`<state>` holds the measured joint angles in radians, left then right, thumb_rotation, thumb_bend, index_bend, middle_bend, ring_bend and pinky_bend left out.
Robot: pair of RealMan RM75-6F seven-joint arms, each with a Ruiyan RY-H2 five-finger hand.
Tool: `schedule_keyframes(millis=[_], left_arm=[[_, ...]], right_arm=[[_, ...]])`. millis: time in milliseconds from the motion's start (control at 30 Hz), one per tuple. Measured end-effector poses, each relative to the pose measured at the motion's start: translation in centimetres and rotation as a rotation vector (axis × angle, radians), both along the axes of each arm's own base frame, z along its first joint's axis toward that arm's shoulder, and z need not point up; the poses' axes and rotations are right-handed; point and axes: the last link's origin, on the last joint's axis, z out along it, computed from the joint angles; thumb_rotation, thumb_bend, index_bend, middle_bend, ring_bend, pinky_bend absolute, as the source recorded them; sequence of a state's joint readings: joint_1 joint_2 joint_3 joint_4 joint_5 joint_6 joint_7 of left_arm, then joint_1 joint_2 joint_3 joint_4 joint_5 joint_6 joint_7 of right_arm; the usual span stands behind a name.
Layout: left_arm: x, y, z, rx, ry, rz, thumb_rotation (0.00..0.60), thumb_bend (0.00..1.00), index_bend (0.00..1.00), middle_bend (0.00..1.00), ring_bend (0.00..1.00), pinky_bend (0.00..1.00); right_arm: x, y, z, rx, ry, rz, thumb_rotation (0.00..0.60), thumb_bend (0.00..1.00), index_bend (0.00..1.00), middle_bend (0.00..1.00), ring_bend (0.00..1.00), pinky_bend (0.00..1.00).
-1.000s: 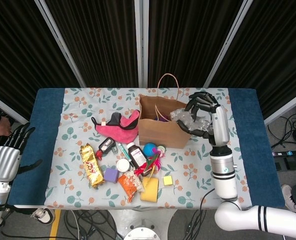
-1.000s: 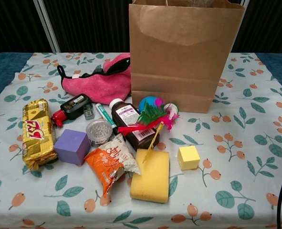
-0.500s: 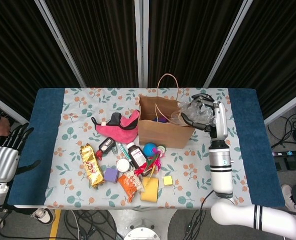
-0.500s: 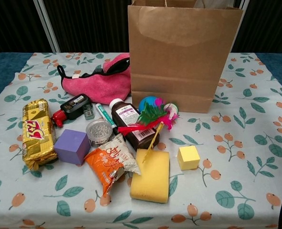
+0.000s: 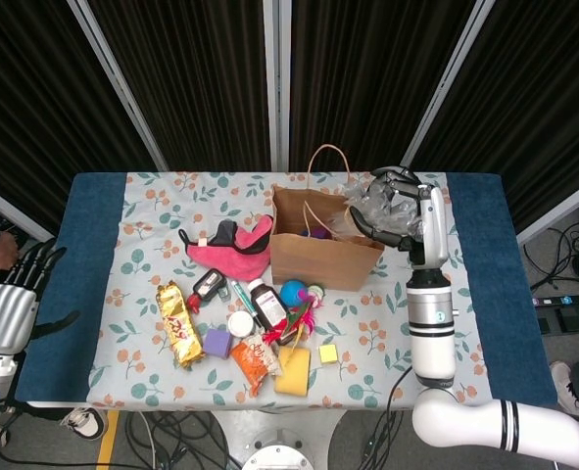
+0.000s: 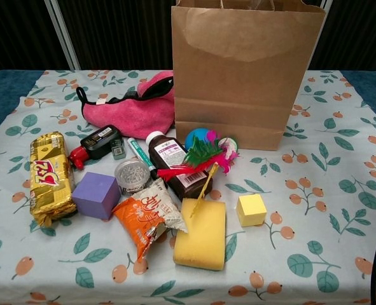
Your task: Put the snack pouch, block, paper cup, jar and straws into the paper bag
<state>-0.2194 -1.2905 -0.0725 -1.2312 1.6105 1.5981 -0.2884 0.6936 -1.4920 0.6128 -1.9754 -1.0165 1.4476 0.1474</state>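
Right robot hand (image 5: 399, 208) gripping crinkly clear bundle (image 5: 367, 208), probably straws, at bag (image 5: 323, 257) rim; could snag there, tipping bag. Left robot hand (image 5: 13, 304) open, idle.

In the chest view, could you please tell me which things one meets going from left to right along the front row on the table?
Gold snack bar → purple block → orange snack pouch → yellow sponge → small yellow block.
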Motion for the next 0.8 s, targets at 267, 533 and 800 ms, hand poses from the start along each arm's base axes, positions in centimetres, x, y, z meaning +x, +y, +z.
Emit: schedule_keyframes(millis=[267, 533, 800], left_arm=[[-0.4, -0.4, 0.4, 0.005, 0.012, 0.011, 0.600, 0.03, 0.12, 0.13, 0.08, 0.21], [-0.3, -0.3, 0.4, 0.003, 0.011, 0.008, 0.600, 0.03, 0.12, 0.14, 0.08, 0.21], [-0.3, -0.4, 0.4, 0.001, 0.010, 0.004, 0.600, 0.03, 0.12, 0.14, 0.08, 0.21]], right_arm=[[-0.2, -1.8, -1.9, 0.085, -0.046, -0.050, 0.600, 0.13, 0.86, 0.65, 0.33, 0.26], [0.1, -2.3, -2.6, 0.122, -0.074, -0.004, 0.600, 0.00, 0.29, 0.32, 0.08, 0.13], [-0.4, -2.1, -2.0, 0.110, -0.005, 0.110, 0.600, 0.00, 0.00, 0.01, 0.00, 0.00]])
